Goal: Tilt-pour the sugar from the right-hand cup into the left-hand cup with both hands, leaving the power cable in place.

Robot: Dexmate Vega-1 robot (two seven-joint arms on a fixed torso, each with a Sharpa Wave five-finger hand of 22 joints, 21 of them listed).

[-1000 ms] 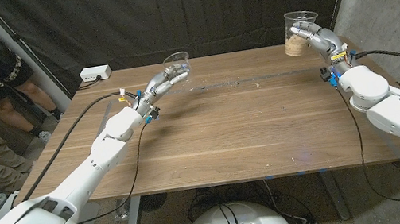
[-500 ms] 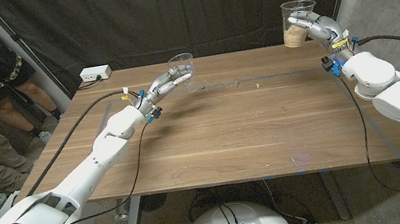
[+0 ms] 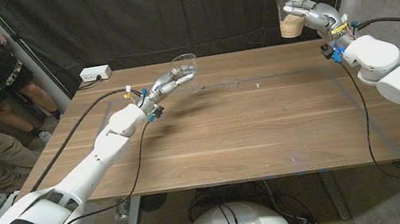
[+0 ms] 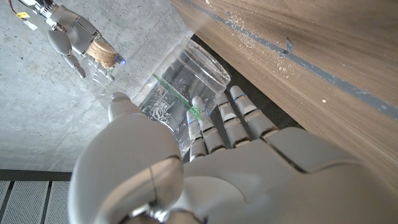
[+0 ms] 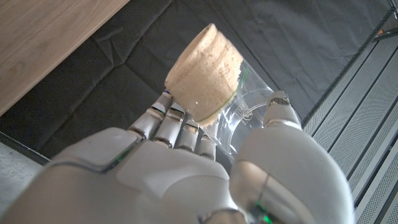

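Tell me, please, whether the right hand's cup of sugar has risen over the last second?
Yes. The sugar cup has risen slightly, judged against the table's far edge.

Wooden table (image 3: 243, 129), with a faint pale line across the far part and small white specks (image 3: 257, 83) beside it. White power strip (image 3: 95, 74) just beyond the far-left corner.

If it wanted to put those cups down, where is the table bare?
Nearly the whole wooden table between the two arms is bare. It is crowded only at the far side, where the left hand holds the empty cup above the edge.
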